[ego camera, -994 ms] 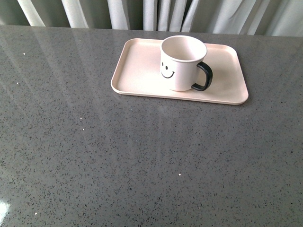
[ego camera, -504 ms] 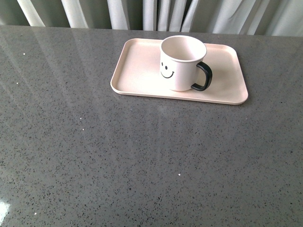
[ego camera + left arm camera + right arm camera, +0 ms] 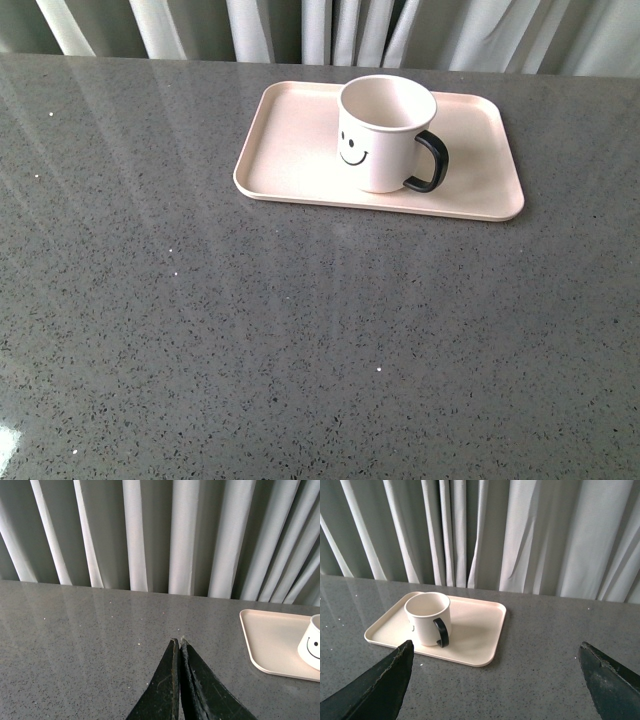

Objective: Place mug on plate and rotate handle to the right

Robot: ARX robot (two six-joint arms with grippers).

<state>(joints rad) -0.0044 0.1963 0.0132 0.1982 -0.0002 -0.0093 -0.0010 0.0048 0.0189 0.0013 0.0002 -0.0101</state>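
left gripper (image 3: 178, 643): black jaws pressed together, holding nothing, low over the speckled grey polished counter (image 3: 75, 630).
flat pale pink-beige rectangular plate (image 3: 290, 150) carries the cream-white ceramic smiley-face mug (image 3: 385, 135), upright, about mid-length, nearer the front rim.
glossy black loop handle (image 3: 432, 160) points right, slightly toward the robot.
judgement: mug is rigid, glazed, slick, chippable; grip across the rim wall, clear of the handle.
right gripper (image 3: 495, 644): jaws wide apart, empty.
counter is glossy, so things probably slide on it; pale pleated curtains (image 3: 320, 20) behind.

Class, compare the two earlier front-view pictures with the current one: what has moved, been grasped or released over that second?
Nothing visibly changed. The mug stands upright on the plate as before, its handle pointing right.
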